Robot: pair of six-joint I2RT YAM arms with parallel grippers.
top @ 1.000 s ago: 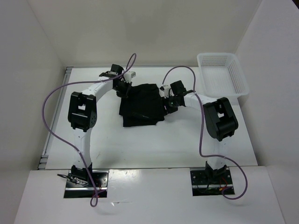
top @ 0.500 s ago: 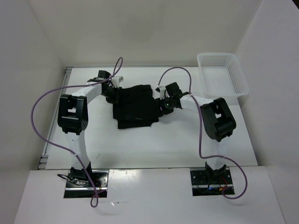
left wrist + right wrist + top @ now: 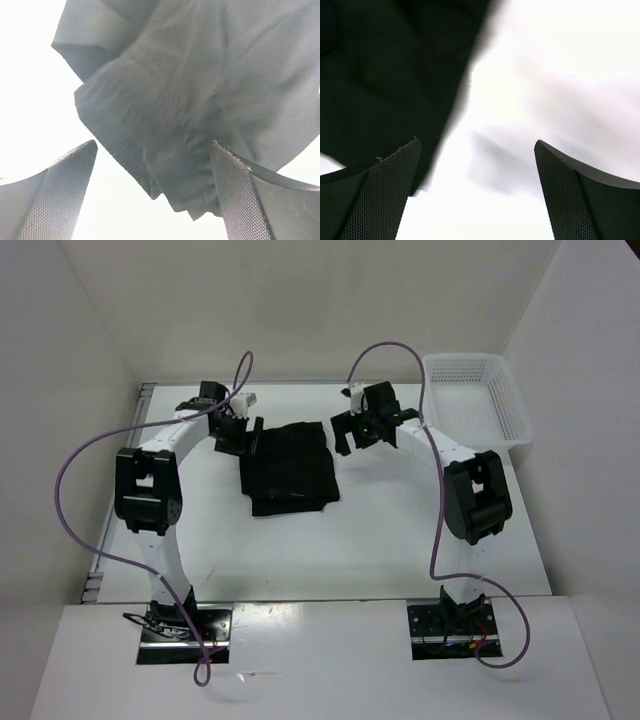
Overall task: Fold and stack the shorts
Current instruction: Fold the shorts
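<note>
The black shorts (image 3: 288, 468) lie folded in a rough square on the white table, just beyond its middle. My left gripper (image 3: 243, 437) stands open at their far left corner; in the left wrist view the rumpled hem (image 3: 190, 150) lies between the spread fingers, ungripped. My right gripper (image 3: 345, 436) hovers open just off the far right corner. In the right wrist view the dark cloth edge (image 3: 395, 85) sits at the left, with bare table between the fingers.
A white mesh basket (image 3: 476, 398) stands at the far right corner of the table. White walls close in the table on the left, back and right. Purple cables loop from both arms.
Both grippers let go of the shorts and opened wide. The shorts slid a little to the left and now lie flat. My right arm drew back toward the far edge.
</note>
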